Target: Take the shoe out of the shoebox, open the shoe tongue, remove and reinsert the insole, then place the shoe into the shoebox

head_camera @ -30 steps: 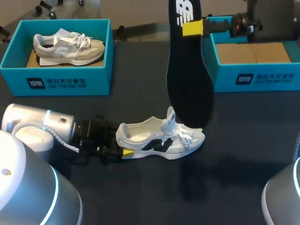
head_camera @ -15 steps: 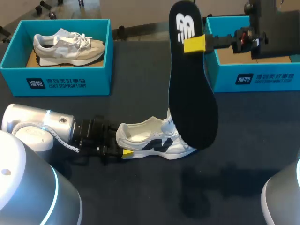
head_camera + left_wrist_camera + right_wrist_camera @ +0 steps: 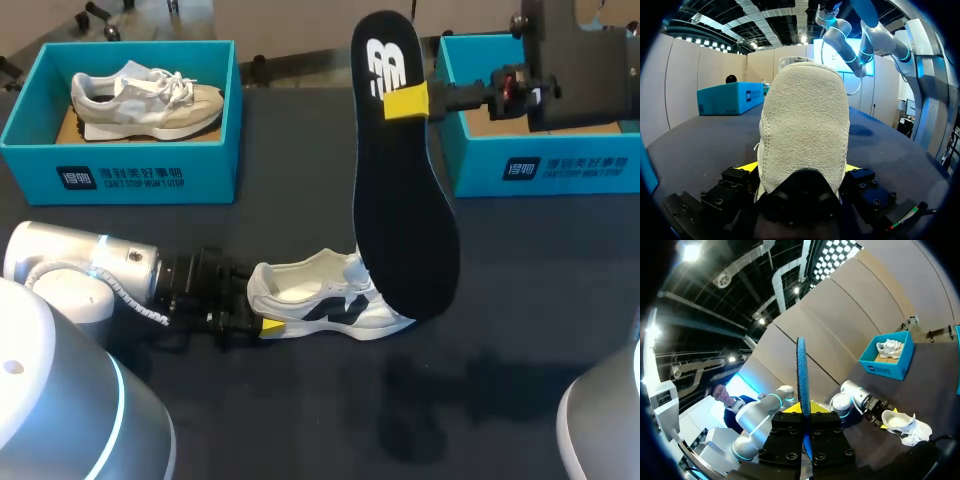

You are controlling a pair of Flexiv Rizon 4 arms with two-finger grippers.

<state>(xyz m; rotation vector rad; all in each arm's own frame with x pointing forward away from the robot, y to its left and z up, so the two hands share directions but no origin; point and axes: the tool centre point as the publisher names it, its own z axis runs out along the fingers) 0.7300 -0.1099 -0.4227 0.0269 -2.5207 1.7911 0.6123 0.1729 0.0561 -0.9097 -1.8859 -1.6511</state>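
Clamping the heel of the white shoe point(image 3: 320, 297) from both sides, the left gripper point(image 3: 258, 318) lies low on the dark table point(image 3: 300, 400). The shoe stands upright on its sole with its toe pointing toward my right. The right gripper point(image 3: 405, 101) pinches the black insole point(image 3: 400, 210) near its heel end and holds it upright above the table. The wide front end of the insole hangs down and covers the shoe's toe in the head view; whether they touch I cannot tell. Behind the right gripper sits the empty shoebox point(image 3: 545, 165). Well apart on the far left, a second shoebox point(image 3: 140, 170) holds a beige shoe point(image 3: 145, 98).
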